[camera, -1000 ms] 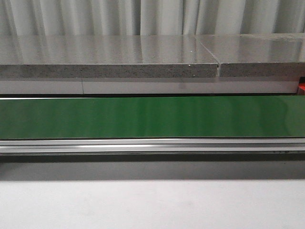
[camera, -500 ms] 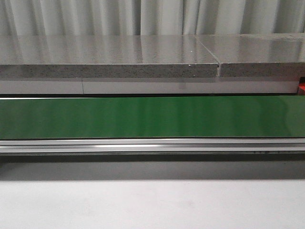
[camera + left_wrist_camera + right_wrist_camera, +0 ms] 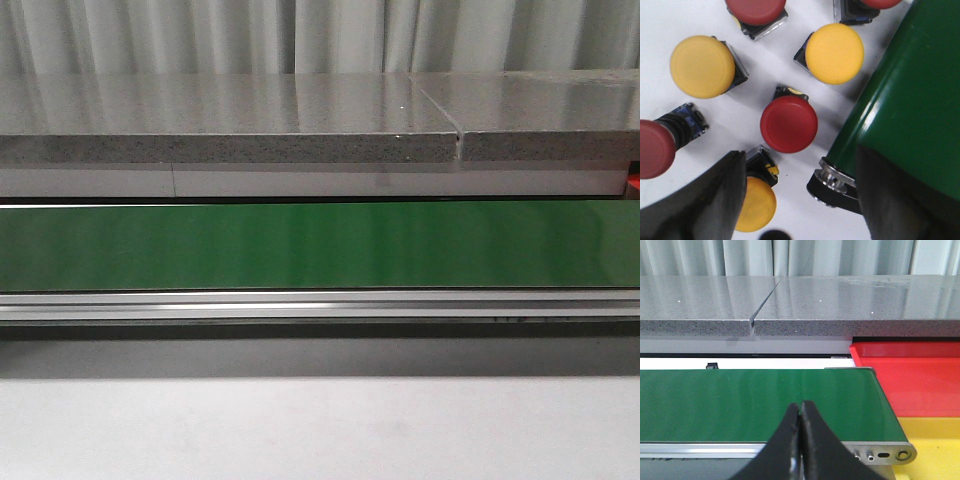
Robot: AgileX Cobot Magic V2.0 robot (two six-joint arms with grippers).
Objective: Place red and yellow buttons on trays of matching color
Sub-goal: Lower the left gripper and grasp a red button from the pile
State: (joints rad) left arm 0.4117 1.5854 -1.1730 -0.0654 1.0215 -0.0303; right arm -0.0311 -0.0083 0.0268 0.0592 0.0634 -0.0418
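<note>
Two black fingers (image 3: 700, 200) of the left gripper (image 3: 800, 200) stand wide apart over a white table (image 3: 670, 20), where red and yellow buttons lie, with one red button (image 3: 789, 124) between them and a yellow button (image 3: 754, 204) just beside one finger. Right gripper (image 3: 801, 440) is pinched tight with nothing in it, in front of the green belt (image 3: 755, 405). Past the belt's end sit a yellow tray (image 3: 935, 440) and, farther back, a red tray (image 3: 910, 380).

A green conveyor belt (image 3: 320, 245) runs below a grey stone counter (image 3: 230, 120).
</note>
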